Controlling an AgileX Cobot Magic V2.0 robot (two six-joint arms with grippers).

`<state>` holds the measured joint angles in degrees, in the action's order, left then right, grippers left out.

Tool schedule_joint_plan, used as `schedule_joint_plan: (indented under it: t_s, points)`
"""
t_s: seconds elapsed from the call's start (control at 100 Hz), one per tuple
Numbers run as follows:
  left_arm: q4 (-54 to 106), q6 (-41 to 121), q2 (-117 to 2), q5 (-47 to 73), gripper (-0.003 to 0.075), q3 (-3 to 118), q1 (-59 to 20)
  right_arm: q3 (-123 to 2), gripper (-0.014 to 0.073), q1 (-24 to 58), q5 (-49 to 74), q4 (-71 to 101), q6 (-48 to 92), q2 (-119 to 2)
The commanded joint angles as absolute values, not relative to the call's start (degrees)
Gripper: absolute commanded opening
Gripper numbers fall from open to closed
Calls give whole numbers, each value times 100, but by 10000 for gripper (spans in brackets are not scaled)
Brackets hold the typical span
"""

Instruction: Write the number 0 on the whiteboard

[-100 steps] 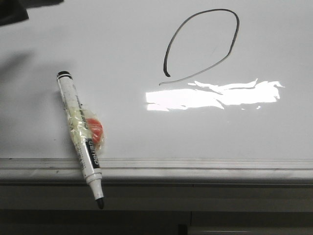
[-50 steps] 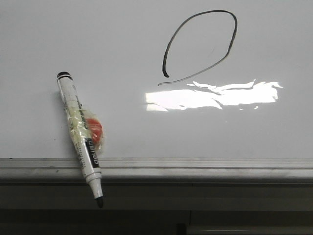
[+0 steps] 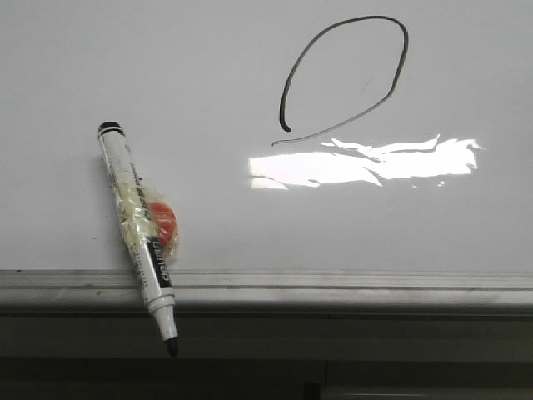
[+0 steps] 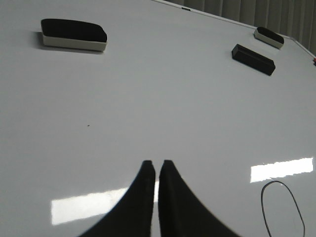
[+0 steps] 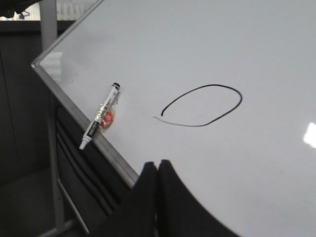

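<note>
1. Number 0 point(image 3: 346, 77): hand-drawn in thin black line on the whiteboard point(image 3: 466, 225); slanted oval, not fully closed, faint tail at its lower left end.
2. Marker point(image 3: 138, 233): black label panel with white lettering near the tip end; too small to read. Further fine print along the barrel, illegible.

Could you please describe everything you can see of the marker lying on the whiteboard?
The marker is a white-barrelled pen with black print, a black end cap and a bare black tip. Yellowish tape wraps its middle and holds a small red-orange piece against its side. It lies flat and slanted near the left of the whiteboard, crossing the grey aluminium rail so that its tip overhangs the edge. Nothing grips it; the right wrist view shows it apart from the drawn number 0.
</note>
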<state>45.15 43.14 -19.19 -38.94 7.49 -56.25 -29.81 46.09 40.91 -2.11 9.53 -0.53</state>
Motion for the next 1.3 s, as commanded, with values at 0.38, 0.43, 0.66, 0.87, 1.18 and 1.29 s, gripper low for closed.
schedule_joint_plan:
  t_s: [0.38, 0.43, 0.66, 0.87, 1.18, 1.29]
  points:
    - [4345, 4330, -1924, -4084, -20, 874, -5627, 121, -69, 4598, 51, 114, 462, -219]
    - [4345, 4330, -1924, -4084, -20, 874, -5627, 86, -69, 4598, 674, 114, 462, -219]
    - [4354, 4330, -1924, -4094, -20, 874, -5627, 135, -69, 4598, 1530, 114, 462, -219]
    - [4323, 4389, -1457, -3976, -20, 874, -5271, 135, -69, 4598, 1530, 114, 462, -219]
    - [4323, 4389, -18, -2540, -20, 874, -3318, 135, -69, 4598, 1530, 114, 462, -219]
    - [4333, 4389, 67, -2524, -20, 874, -2933, 135, -69, 4598, 1530, 114, 462, -219]
